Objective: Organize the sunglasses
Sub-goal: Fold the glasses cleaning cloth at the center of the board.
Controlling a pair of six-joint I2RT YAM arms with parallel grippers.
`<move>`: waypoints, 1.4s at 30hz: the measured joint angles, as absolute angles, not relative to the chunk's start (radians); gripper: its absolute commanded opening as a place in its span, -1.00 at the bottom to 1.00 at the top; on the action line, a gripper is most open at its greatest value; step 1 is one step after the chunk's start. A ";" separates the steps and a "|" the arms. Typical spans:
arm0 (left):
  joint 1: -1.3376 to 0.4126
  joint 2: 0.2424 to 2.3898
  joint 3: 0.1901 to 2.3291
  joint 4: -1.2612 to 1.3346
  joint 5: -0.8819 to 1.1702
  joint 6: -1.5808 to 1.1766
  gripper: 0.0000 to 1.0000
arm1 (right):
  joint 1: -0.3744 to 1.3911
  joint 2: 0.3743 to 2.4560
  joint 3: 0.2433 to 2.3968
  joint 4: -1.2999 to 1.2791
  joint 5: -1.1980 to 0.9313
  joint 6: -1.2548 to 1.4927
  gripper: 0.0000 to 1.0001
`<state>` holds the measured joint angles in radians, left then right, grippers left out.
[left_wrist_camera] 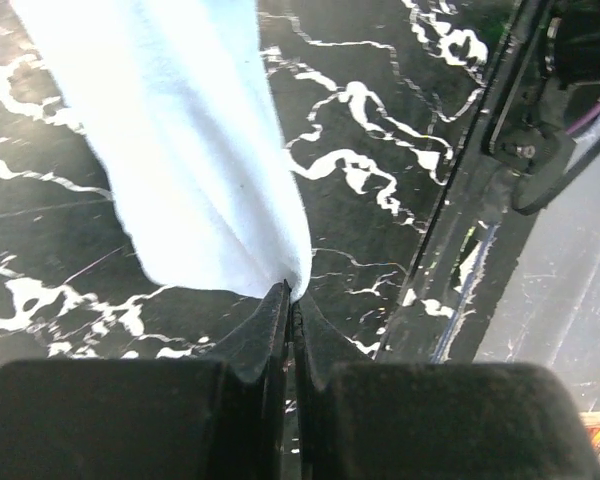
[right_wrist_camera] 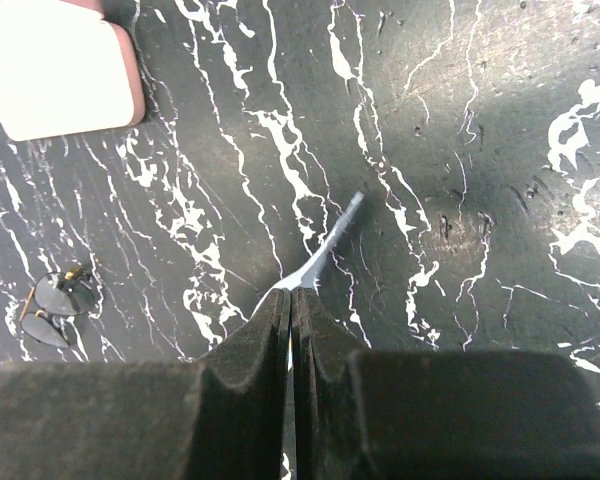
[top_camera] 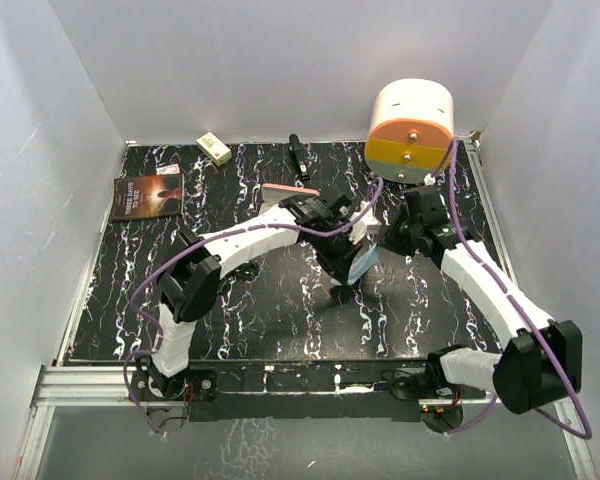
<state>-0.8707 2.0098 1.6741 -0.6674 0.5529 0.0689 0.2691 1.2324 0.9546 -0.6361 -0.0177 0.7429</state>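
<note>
Clamping tight on the light blue cloth [left_wrist_camera: 190,150], left jaws and right jaws hang clear of small dark-framed sunglasses [right_wrist_camera: 55,305] on the marbled desk [right_wrist_camera: 460,150].

Sunglasses [right_wrist_camera: 55,305] 1 pair, cloth [left_wrist_camera: 180,150] 1 (light blue), pink case [top_camera: 282,191] 1, book [top_camera: 147,195] 1, box [top_camera: 214,150] 1.

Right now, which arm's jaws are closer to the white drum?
Right. Jaws of the right arm hang in front of the drum; those of the left arm are farther forward and left. Both pinch the blue cloth.
</note>
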 measured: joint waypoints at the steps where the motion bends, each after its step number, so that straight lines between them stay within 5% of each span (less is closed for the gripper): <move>1: -0.885 2.010 1.679 -0.667 0.556 0.066 -1.00 | 0.269 1.212 0.955 -0.646 -0.014 0.743 -0.85; 15: -0.996 2.026 1.762 -0.690 0.609 -0.009 -1.00 | 0.266 1.037 0.953 -0.817 0.073 0.735 -0.85; 42: -0.779 2.123 1.673 -0.632 0.581 0.114 -1.00 | 0.269 1.568 0.987 -0.482 -0.018 0.731 -0.85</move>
